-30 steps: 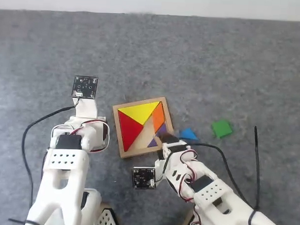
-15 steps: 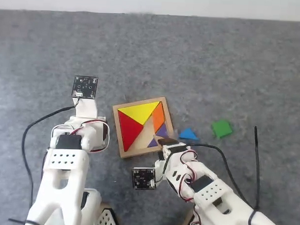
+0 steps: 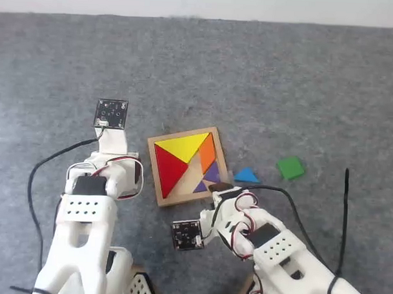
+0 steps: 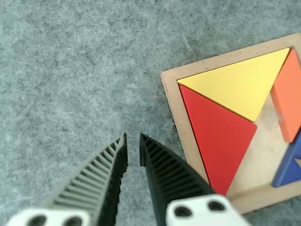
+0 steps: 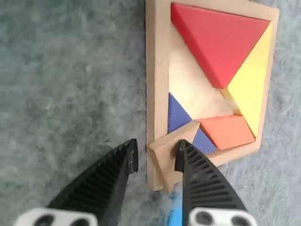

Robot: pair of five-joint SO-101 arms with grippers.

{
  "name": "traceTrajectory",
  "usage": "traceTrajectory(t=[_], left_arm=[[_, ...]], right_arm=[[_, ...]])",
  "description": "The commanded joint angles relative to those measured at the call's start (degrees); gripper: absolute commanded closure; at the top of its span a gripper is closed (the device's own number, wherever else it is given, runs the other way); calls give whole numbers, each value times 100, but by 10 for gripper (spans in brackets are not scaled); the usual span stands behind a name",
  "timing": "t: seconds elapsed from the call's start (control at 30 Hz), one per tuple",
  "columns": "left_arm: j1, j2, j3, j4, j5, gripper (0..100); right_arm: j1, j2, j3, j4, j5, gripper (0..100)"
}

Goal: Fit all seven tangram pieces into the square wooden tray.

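Observation:
The square wooden tray lies between the arms and holds a yellow triangle, a red triangle, an orange piece and purple-blue pieces. A bare patch of tray floor shows between them. My right gripper is open at the tray's near right corner. A plain wooden piece lies tilted on the rim between its fingers, against one finger. A blue triangle and a green square lie on the mat to the right. My left gripper is shut and holds nothing, left of the tray.
Grey felt covers the whole table, with wide free room beyond the tray. A black cable arcs up at the right side of the right arm. The left arm's body stands near the front left.
The right arm has drawn back slightly toward the front, its wrist camera shifting left, and its cable swung right. The left arm has not moved.

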Motion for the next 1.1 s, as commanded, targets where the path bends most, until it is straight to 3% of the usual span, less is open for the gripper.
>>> traceTrajectory(t=[0.0, 0.2, 0.4, 0.6, 1.07], left_arm=[[0, -114, 13, -132, -9, 953], [26, -114, 57, -141, -9, 953], [26, -114, 66, -141, -9, 953], [35, -114, 66, -141, -9, 953], [18, -123, 66, -141, -9, 953]], right_arm=[[40, 22, -53, 224, 246, 872], [31, 22, 18, 180, 624, 876], [84, 40, 642, -1253, 730, 878], [180, 40, 633, -1270, 791, 995], [189, 13, 633, -1332, 492, 991]])
